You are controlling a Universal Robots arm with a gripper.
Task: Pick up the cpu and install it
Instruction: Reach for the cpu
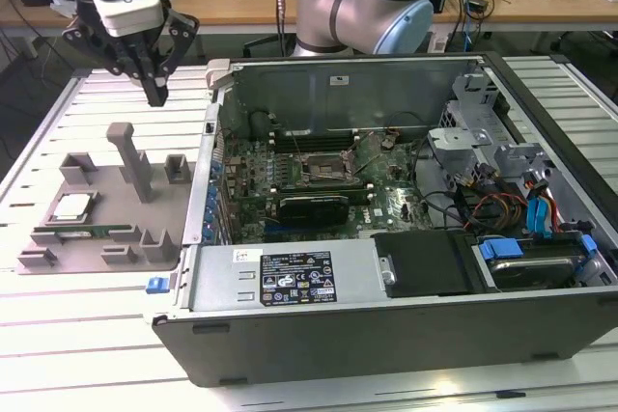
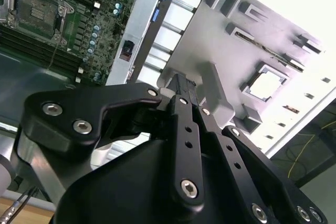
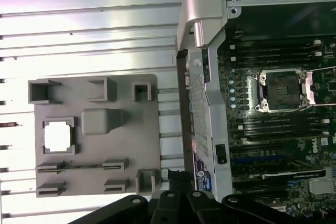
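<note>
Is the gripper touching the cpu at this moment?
Apart. In the exterior view the gripper hangs above the grey tray, with a clear gap to the cpu lying in it.

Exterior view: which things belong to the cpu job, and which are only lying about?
For the job: small square silvery cpu in the grey plastic holder; empty metal-framed socket on the green motherboard; black gripper.
Lying about: long green memory stick; black graphics card; red and blue cables.

Cpu [image 1: 72,206]: small silvery sq chip, lying flat in grey tray [image 1: 101,182] recess, untouched.
</note>
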